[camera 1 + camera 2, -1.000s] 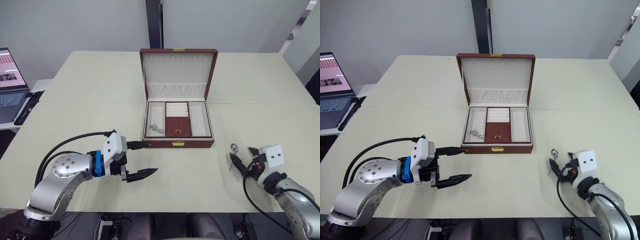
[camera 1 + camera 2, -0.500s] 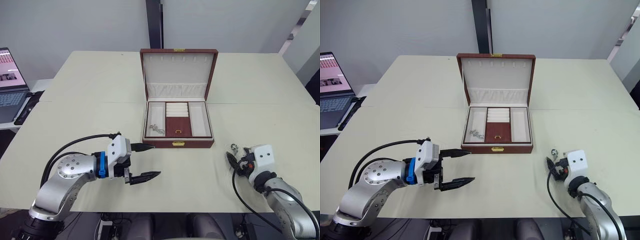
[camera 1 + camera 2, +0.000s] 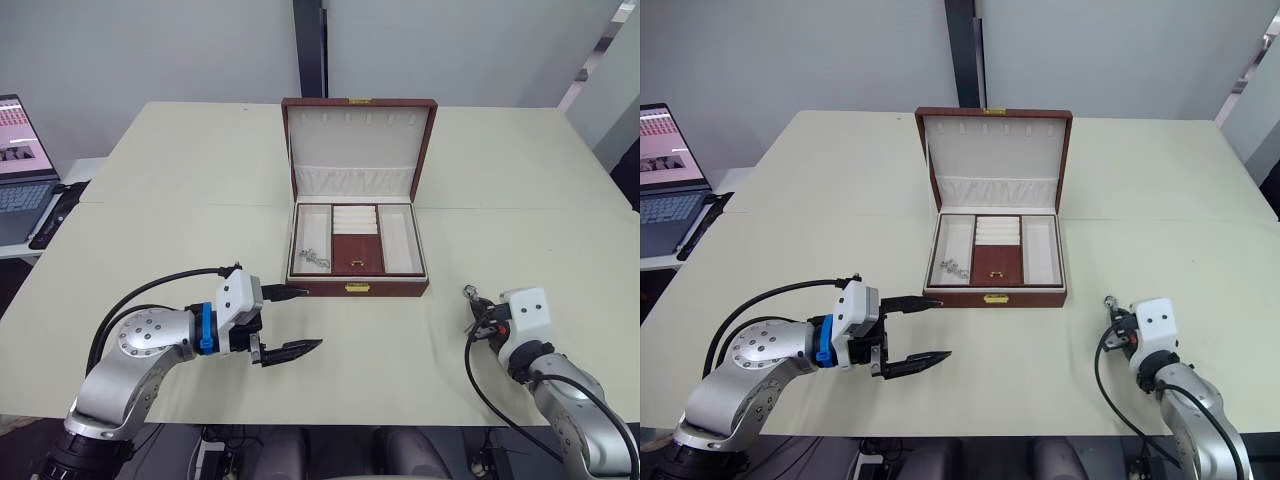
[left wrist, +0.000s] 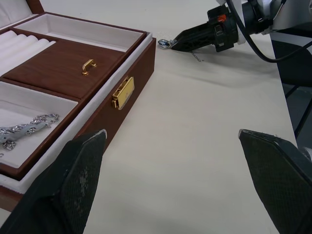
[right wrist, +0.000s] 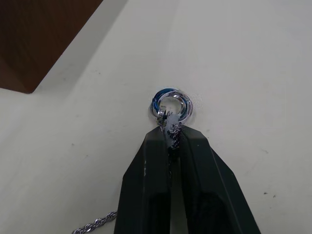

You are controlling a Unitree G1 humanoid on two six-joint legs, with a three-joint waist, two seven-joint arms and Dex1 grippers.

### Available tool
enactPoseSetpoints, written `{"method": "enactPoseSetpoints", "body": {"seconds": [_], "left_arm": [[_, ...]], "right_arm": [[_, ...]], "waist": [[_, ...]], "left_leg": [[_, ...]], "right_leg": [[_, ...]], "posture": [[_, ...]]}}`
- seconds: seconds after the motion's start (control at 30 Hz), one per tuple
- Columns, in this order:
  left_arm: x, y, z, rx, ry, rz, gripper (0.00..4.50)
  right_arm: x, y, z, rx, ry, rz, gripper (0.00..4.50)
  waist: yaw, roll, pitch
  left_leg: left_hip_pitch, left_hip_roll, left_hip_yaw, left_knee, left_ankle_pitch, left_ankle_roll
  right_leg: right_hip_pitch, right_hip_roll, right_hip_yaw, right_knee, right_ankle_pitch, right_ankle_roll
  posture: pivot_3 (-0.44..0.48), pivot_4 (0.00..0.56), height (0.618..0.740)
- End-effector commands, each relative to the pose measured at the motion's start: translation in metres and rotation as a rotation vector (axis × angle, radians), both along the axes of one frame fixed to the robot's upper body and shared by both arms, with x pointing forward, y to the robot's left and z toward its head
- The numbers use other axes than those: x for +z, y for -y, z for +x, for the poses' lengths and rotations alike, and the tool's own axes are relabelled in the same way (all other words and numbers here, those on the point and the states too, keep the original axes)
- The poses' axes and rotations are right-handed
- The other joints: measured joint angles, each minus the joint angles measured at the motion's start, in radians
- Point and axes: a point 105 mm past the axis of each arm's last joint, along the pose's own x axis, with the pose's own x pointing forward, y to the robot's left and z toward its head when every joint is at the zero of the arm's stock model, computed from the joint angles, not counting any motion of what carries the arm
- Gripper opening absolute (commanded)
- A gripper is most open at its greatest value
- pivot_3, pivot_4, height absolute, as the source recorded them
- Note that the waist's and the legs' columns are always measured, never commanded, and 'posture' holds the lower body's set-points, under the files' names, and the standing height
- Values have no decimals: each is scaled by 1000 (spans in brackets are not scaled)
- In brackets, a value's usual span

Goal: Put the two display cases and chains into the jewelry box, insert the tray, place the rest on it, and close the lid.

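Observation:
The jewelry box stands open at the table's centre, lid upright. Its inside is split into three compartments; whether this is the tray I cannot tell. One silver chain lies in the left compartment, also seen in the left wrist view. My right gripper is low on the table to the right of the box, shut on a second chain just behind its ring pendant. In front of the box's left corner my left gripper hangs open and empty. The display cases are out of view.
A laptop sits on a side desk beyond the table's left edge. A seam crosses the cream table just behind the box's base.
My right gripper's fingers have closed on the chain at the ring pendant. My left gripper has shifted slightly to the right, staying open.

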Motion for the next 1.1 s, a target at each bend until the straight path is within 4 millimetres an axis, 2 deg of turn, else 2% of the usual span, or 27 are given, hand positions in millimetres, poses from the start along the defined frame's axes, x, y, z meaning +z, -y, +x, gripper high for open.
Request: {"method": "enactPoseSetpoints", "body": {"seconds": [0.03, 0.3, 0.47, 0.67, 0.87, 1.1], "left_arm": [[8, 4, 4, -9, 47, -15, 4500], [2, -2, 5, 28, 45, -34, 4500], [2, -7, 5, 75, 53, -55, 4500], [1, -11, 0, 130, 48, -72, 4500], [-1, -14, -5, 172, 41, -80, 4500], [1, -9, -8, 202, 44, -92, 4500]], "right_arm": [[4, 4, 0, 5, 16, 18, 28], [42, -2, 6, 100, 153, 103, 24], [69, -13, 11, 183, 217, 156, 24], [97, -38, 24, 294, 256, 177, 24], [133, -70, 48, 392, 317, 218, 24], [140, -95, 58, 464, 310, 241, 24]], "waist": [[0, 0, 0], [-2, 1, 0], [-1, 1, 1], [-2, 1, 1], [-4, 2, 1], [2, 1, 1]], "left_leg": [[0, 0, 0, 0, 0, 0], [0, 0, 0, 0, 0, 0], [0, 0, 0, 0, 0, 0], [0, 1, 0, 0, 0, 0], [0, 1, 0, 0, 0, 0], [-2, -1, -1, 1, 0, 0]], "right_leg": [[0, 0, 0, 0, 0, 0], [0, 0, 0, 0, 0, 0], [0, 0, 0, 0, 0, 0], [-1, 0, 0, 0, 0, 0], [-1, 0, 1, 0, 0, 0], [-1, -1, 0, 0, 0, 0]], "posture": [[0, 150, 740], [0, 150, 740], [0, 150, 740], [0, 150, 740], [0, 150, 740], [0, 150, 740]]}}
